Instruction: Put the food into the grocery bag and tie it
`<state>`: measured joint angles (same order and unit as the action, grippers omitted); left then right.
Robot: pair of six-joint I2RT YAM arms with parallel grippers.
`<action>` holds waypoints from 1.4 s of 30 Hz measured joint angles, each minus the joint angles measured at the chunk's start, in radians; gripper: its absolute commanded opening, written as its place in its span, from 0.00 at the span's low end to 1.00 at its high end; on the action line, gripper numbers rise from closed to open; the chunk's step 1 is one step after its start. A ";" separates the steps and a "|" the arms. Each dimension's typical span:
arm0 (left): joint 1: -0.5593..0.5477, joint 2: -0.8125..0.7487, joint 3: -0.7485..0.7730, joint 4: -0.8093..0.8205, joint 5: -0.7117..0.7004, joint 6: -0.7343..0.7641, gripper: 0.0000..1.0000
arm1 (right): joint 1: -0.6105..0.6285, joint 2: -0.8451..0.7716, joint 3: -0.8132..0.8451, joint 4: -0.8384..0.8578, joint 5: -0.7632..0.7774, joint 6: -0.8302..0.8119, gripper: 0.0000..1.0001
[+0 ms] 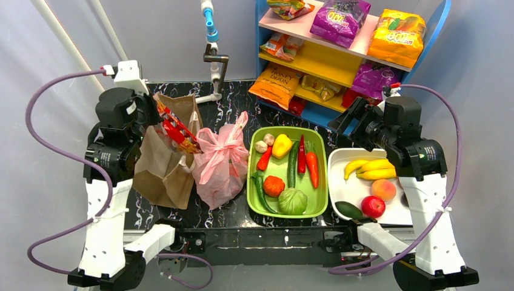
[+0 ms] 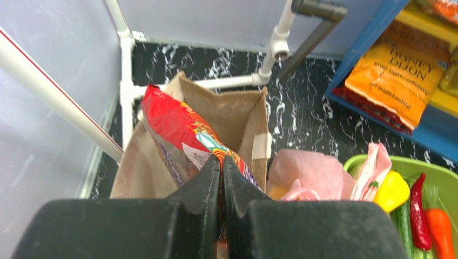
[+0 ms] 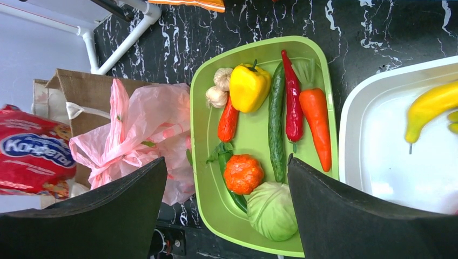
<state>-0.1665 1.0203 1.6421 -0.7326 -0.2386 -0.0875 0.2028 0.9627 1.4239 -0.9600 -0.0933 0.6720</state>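
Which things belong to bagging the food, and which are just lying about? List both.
In the job: brown paper bag; red snack packet; left gripper shut on it.
Lying about: knotted pink bag; green tray of vegetables; white tray of fruit; snack shelf; open right gripper.

Paper bag [image 1: 163, 173] at left of table [image 1: 236, 97], packet [image 1: 177, 130] over its mouth. Plastic bag [image 1: 221, 163] just right of it. Next right, tray [image 1: 250, 182] with vegetables [image 1: 293, 163], then tub [image 1: 357, 189] with fruit [image 1: 376, 170]. Shelf [image 1: 315, 63] of snack bags [image 1: 339, 18] behind both.
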 measured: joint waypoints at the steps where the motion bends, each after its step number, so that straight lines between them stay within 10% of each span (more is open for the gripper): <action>1: 0.000 -0.011 -0.033 0.002 0.007 -0.013 0.00 | 0.000 -0.001 -0.002 -0.002 0.000 0.000 0.88; 23: 0.000 0.039 -0.162 0.059 0.070 -0.094 0.01 | 0.000 -0.005 -0.015 -0.001 -0.011 -0.003 0.88; 29: 0.001 0.073 -0.161 0.140 0.038 -0.124 0.93 | 0.000 -0.005 -0.016 0.000 -0.011 -0.003 0.88; 42: 0.001 0.092 -0.043 0.179 -0.050 -0.157 0.98 | 0.000 0.005 -0.028 0.023 -0.014 -0.002 0.88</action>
<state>-0.1654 1.1126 1.5993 -0.5537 -0.2890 -0.2443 0.2028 0.9672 1.3956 -0.9371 -0.1078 0.6697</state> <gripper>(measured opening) 0.981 0.884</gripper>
